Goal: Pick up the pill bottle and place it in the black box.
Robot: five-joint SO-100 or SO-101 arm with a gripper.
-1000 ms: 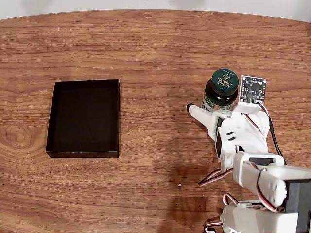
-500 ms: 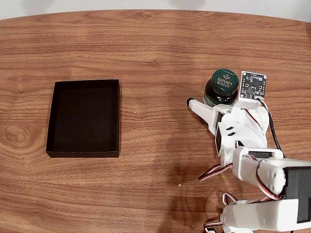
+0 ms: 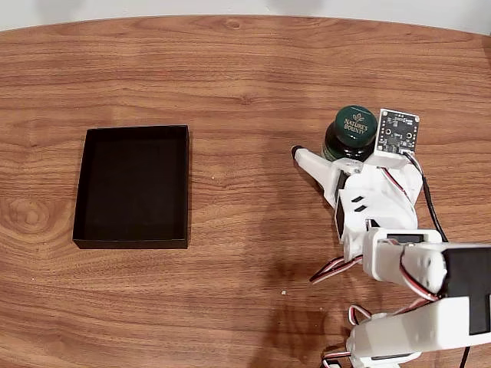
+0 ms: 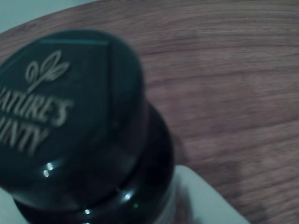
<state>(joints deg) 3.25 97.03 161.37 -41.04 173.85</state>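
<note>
Gripper (image 3: pixel 331 157) is straddling the upright pill bottle (image 3: pixel 350 136) with jaws apart; closing off-centre risks tipping it, far from the black box (image 3: pixel 132 186).

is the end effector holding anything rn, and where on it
Nothing yet: the end effector sits around the pill bottle's lower body, below the cap, with its jaws still open.

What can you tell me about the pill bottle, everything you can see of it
The pill bottle is small, of dark green glossy glass, with a green screw cap printed "Nature's Bounty" under a leaf mark in pale letters. It stands on the wooden table, right of centre in the fixed view, far from the black box. The gripper is at its near side; it is not holding the bottle yet.
</note>
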